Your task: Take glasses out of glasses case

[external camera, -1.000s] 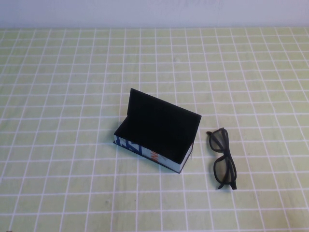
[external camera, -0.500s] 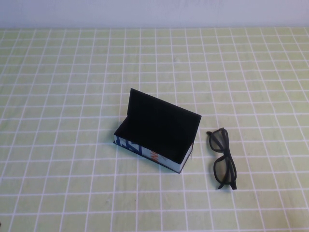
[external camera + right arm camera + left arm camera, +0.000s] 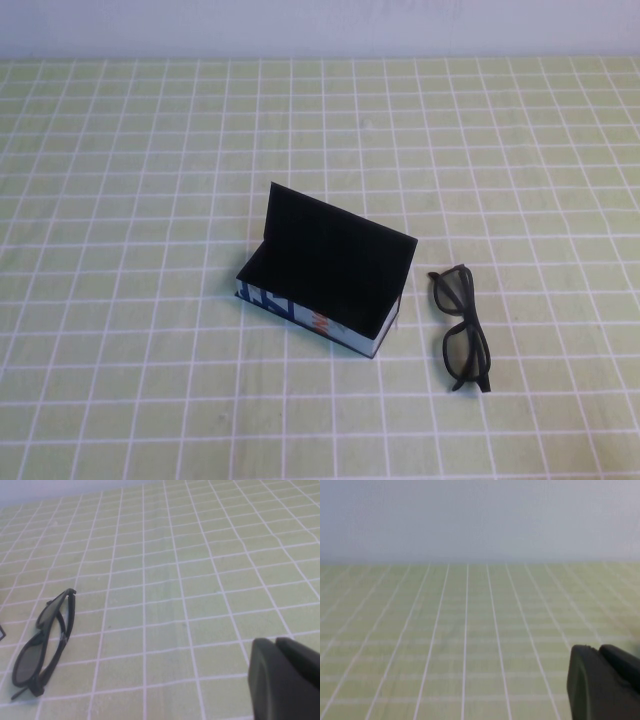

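Observation:
The glasses case (image 3: 322, 280) stands open in the middle of the table, black lid upright, black inside empty, its white side printed blue and orange-red. The black glasses (image 3: 461, 327) lie folded on the cloth just right of the case, and also show in the right wrist view (image 3: 44, 642). Neither arm shows in the high view. My left gripper (image 3: 600, 652) is shut and empty, well above bare cloth. My right gripper (image 3: 276, 645) is shut and empty, low over the cloth, apart from the glasses.
A green cloth with a white grid (image 3: 150, 200) covers the table. A pale wall (image 3: 320, 25) runs along the far edge.

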Robot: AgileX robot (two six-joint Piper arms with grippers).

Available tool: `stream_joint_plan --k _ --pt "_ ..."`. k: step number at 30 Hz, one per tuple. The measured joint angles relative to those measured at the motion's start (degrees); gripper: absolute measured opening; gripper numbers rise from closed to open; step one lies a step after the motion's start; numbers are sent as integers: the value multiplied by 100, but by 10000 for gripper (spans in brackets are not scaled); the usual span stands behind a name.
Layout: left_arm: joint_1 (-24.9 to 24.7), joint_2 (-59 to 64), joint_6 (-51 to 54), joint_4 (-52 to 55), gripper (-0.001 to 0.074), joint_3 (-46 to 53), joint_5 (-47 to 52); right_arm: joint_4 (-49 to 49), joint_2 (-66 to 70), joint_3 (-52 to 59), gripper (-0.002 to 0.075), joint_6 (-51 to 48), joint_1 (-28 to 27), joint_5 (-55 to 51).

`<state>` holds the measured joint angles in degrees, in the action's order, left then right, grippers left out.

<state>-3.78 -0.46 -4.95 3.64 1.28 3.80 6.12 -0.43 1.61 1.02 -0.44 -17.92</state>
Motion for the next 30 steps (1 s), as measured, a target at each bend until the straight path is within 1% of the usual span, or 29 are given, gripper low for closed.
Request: stream_joint_plan --k 5,7,30 --pt "0 0 0 0 -4 0 1310 0 0 0 -18 0 0 -10" --pt "0 0 0 0 -4 20 1538 0 0 0 -18 0 0 -10" --pt "0 -18 19 0 -4 10 1665 0 -9 0 -18 0 0 -10"
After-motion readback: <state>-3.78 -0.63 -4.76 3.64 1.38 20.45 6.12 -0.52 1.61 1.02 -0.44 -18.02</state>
